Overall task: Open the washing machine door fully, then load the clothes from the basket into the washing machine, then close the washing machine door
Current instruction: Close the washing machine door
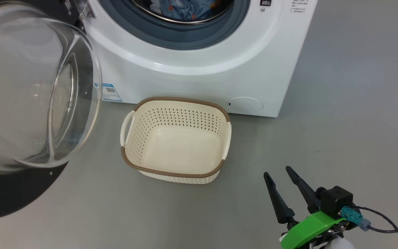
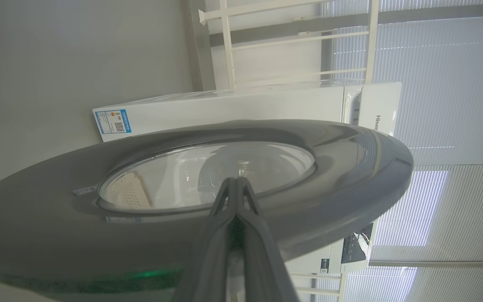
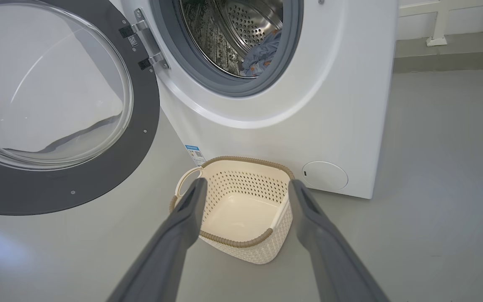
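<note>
The washing machine (image 1: 199, 79) stands at the top, its door (image 1: 19, 193) swung wide open to the left, glass bowl facing me. The clothes (image 1: 188, 10), blue fabric with orange prints, lie inside the drum (image 3: 250, 25). The cream basket (image 1: 171, 172) sits empty on the floor in front of the machine. My right gripper (image 1: 277, 172) hovers open at the lower right, short of the basket (image 3: 233, 242), nothing between its fingers. My left gripper (image 2: 235, 181) is shut, its tips pointing at the door's outer window (image 2: 174, 176); whether they touch it I cannot tell.
Grey floor (image 1: 358, 121) spreads to the right of the machine and around the basket. A round service cover (image 1: 245, 104) sits low on the machine's front. A white rail frame (image 2: 292, 42) and window blinds (image 2: 455, 105) stand behind the machine.
</note>
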